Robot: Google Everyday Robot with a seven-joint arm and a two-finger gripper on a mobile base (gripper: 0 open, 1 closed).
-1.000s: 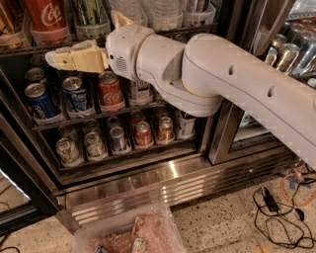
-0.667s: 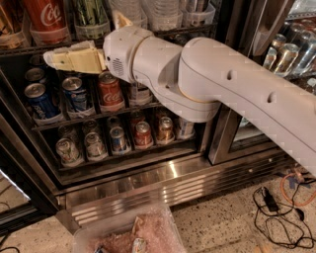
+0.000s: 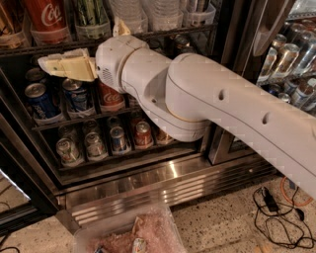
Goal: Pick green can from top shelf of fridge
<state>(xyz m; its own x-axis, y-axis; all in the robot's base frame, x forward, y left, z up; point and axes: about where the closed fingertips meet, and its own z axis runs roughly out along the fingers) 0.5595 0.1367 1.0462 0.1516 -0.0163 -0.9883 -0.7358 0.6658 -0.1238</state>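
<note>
The green can (image 3: 91, 14) stands on the top shelf (image 3: 163, 33) of the fridge (image 3: 148, 185), in a clear holder just right of a big red Coca-Cola can (image 3: 47, 17). Its lid is cut off by the top edge of the view. My gripper (image 3: 45, 63), cream-coloured and pointing left, hangs just below the shelf's front rail. It is lower than the green can, with an open finger to either side of it, in front of the second rack's cans. Nothing shows in it.
Clear bottles (image 3: 163, 12) stand right of the green can. Small soda cans (image 3: 74, 96) fill the two lower racks. My big white arm (image 3: 222, 108) crosses the fridge's right half. A second cooler with cans (image 3: 291, 64) is at right; cables (image 3: 276, 207) and a bin (image 3: 133, 234) lie on the floor.
My gripper and wrist have shifted slightly left and down, and still sit below the top shelf's rail. The cans have not moved.
</note>
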